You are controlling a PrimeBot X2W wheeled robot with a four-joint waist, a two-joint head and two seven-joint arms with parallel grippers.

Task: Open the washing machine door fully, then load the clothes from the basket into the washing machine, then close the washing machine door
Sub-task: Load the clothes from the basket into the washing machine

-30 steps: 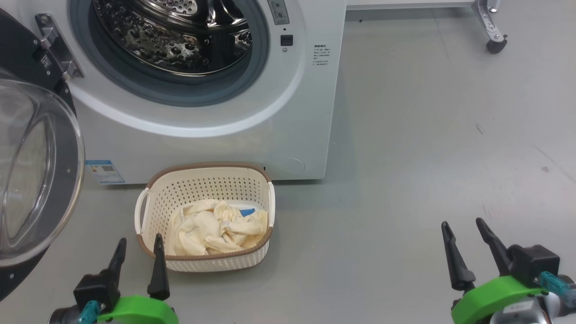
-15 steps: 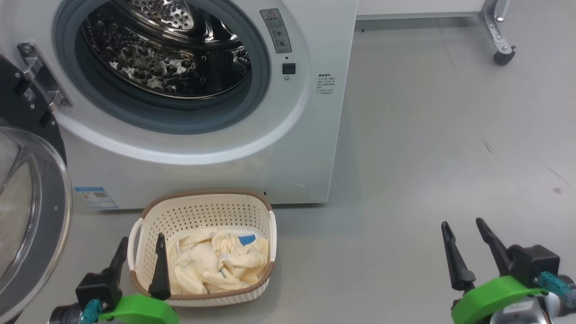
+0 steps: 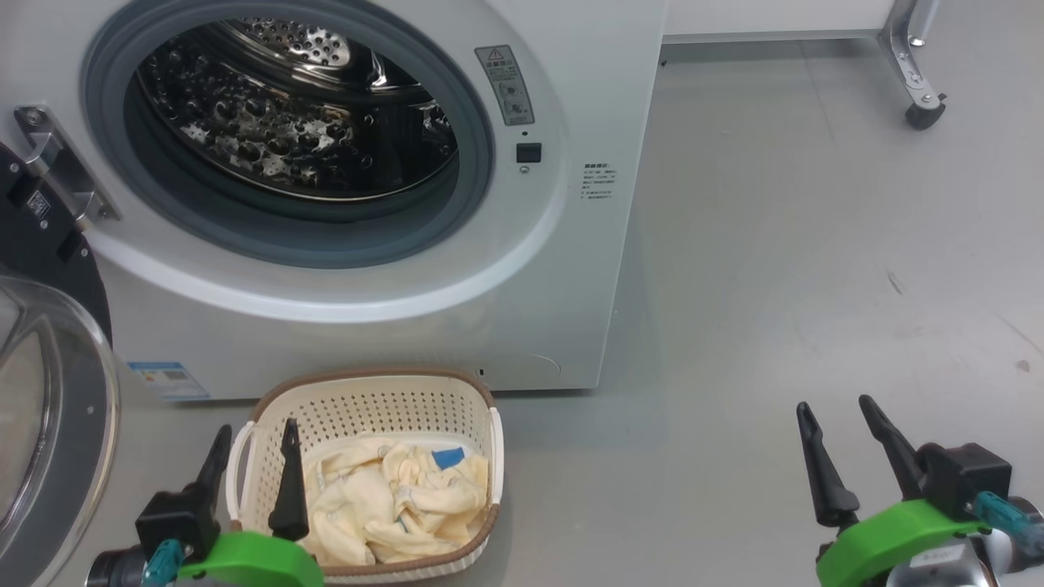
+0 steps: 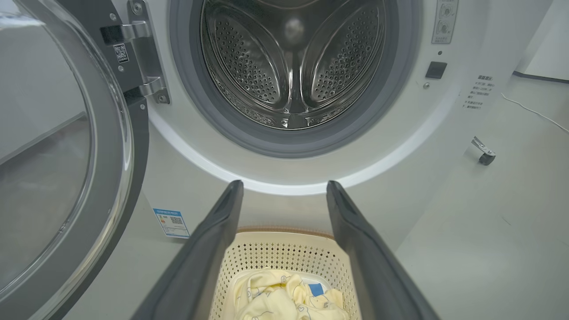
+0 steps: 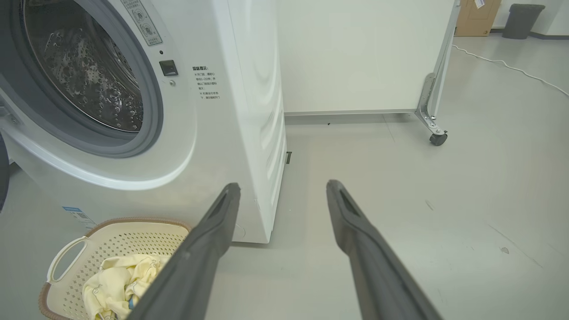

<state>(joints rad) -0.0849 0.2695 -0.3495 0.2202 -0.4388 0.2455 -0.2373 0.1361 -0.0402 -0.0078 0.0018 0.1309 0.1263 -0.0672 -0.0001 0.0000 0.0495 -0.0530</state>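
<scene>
as the cam was shifted, basket (image 3: 383, 412) w/ clothes (image 3: 400, 501) is brought under left gripper (image 3: 254, 425) for pickup. it & right gripper (image 3: 833, 402) are spread, empty.

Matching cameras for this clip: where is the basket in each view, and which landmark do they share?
Head view: the basket at the bottom, left of centre, before the washing machine.
Left wrist view: basket at bottom centre.
Right wrist view: basket in the lower left corner.
Shared landmark: the blue sticker low on the washing machine's front.
</scene>
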